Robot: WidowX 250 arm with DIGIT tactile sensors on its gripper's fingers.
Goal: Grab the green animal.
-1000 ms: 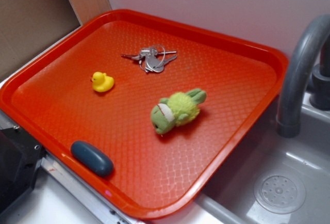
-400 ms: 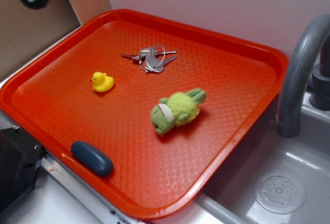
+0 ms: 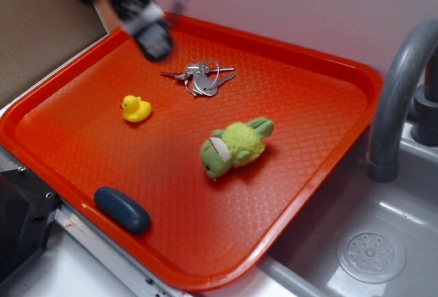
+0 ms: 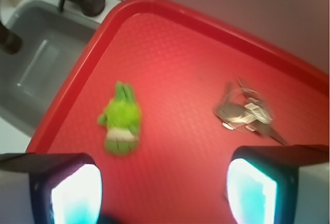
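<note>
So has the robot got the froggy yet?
Not yet. The gripper has only just swung in over the far corner of the red tray, near the keys, with its fingers apart. The green animal lies untouched mid-tray. Left to do: move over it, drop down, and squeeze.

pale wall (image 3: pixel 287 3) behind, grey sink (image 3: pixel 383 242) and faucet (image 3: pixel 397 85) right.
</note>
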